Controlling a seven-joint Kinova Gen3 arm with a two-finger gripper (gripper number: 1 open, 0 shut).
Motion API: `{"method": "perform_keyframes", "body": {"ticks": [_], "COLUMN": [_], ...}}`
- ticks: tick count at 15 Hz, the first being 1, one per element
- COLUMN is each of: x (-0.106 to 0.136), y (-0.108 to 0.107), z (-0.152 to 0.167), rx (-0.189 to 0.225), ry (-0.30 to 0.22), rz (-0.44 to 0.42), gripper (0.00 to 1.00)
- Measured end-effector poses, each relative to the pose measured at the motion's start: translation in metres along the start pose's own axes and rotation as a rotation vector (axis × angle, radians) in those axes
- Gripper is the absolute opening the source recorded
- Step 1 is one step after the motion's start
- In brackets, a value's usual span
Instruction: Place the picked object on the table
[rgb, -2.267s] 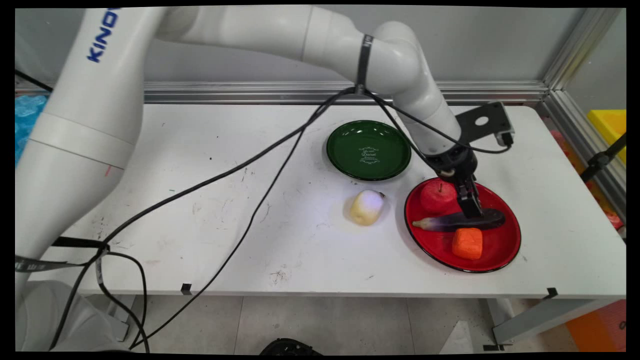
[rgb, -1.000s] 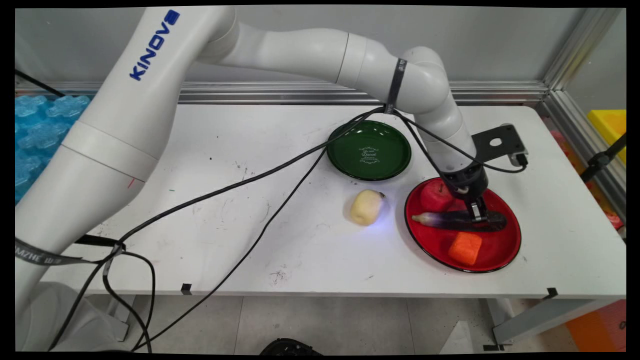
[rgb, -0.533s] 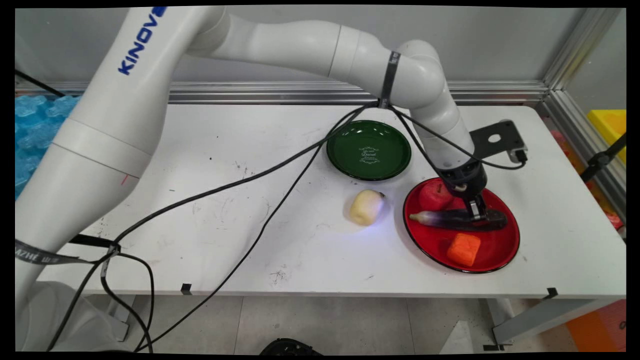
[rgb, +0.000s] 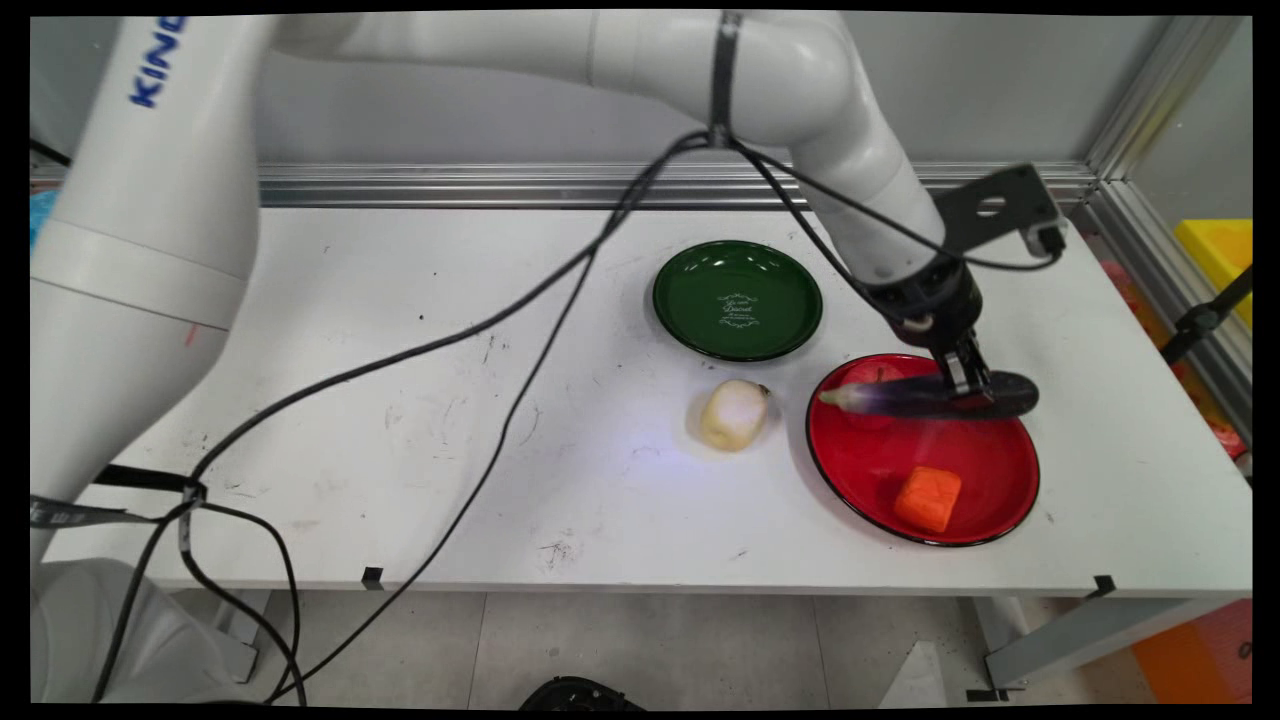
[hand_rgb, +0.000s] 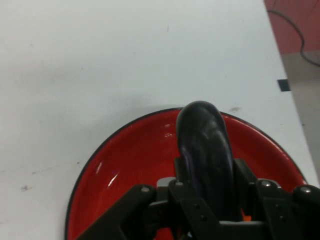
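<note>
My gripper (rgb: 968, 385) is shut on a dark purple eggplant (rgb: 925, 396) and holds it lying level in the air above the red plate (rgb: 870, 470). In the hand view the eggplant (hand_rgb: 205, 150) sticks out between the fingers (hand_rgb: 176, 170) over the red plate (hand_rgb: 130, 155). An orange carrot piece (rgb: 929, 498) lies on the plate's near side. A red apple (rgb: 868, 412) sits at the plate's far left, mostly hidden behind the eggplant.
A green plate (rgb: 738, 299) stands behind and left of the red one. A pale yellow-white vegetable (rgb: 733, 414) lies on the table between the plates' left sides. Black cables hang from the arm across the table's middle.
The gripper, shut on the eggplant lying on the red plate, has risen and carried it up off the plate. The carrot piece and apple stay put.
</note>
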Motion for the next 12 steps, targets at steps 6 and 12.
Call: {"method": "perform_keyframes", "body": {"ticks": [6, 12], "x": [-0.016, -0.062], "y": [0.012, 0.017], "z": [-0.070, -0.138], "rx": [0.037, 0.079], "ry": [0.008, -0.037], "rz": [-0.018, -0.037], "gripper": [0.00, 0.00]}}
